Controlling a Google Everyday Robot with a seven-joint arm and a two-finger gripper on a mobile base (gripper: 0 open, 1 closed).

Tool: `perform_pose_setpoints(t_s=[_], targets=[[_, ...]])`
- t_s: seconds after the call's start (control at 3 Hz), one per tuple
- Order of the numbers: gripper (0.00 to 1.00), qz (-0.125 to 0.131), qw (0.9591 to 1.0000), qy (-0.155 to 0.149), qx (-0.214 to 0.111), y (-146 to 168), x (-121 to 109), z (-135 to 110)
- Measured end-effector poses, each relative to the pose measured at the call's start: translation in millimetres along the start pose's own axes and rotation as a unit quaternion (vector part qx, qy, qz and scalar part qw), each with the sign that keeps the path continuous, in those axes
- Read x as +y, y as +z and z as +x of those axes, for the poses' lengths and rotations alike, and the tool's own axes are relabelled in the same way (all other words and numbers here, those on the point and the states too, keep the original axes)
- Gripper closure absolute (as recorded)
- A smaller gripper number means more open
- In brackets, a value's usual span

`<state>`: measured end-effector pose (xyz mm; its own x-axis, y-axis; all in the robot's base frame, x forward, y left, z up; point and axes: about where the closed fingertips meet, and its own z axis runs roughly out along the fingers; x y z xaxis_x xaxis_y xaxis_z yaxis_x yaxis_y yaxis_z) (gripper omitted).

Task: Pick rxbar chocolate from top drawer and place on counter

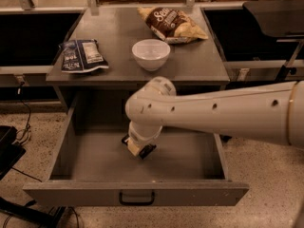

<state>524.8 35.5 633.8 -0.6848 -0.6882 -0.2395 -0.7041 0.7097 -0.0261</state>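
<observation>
The top drawer (95, 160) is pulled wide open below the counter (114, 37), with its dark handle (137, 198) on the front panel. My gripper (138, 147) reaches down inside the drawer, at the middle of its floor, with the white arm (213, 113) coming in from the right. The bulky wrist covers most of the gripper and the floor beneath it. The rxbar chocolate is hidden; only small dark edges show beside the gripper tip, and I cannot tell whether they belong to the bar.
On the counter stand a white bowl (151, 53) near the front middle, a blue-white snack bag (81, 56) at the left and a brown chip bag (172, 23) at the back right. Dark shelving flanks the cabinet on both sides. Cables lie on the floor at left.
</observation>
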Motion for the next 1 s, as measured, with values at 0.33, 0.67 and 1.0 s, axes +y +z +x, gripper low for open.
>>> perform_pose_setpoints(t_s=[0.33, 0.67, 1.0], targets=[[1.0, 0.01, 0.9986, -0.038, -0.035, -113.9, -6.7, -38.1], [1.0, 0.026, 0.993, -0.102, -0.052, -203.2, -11.0, -77.1], [1.0, 0.032, 0.9924, -0.113, -0.036, -246.5, -20.4, -112.3]])
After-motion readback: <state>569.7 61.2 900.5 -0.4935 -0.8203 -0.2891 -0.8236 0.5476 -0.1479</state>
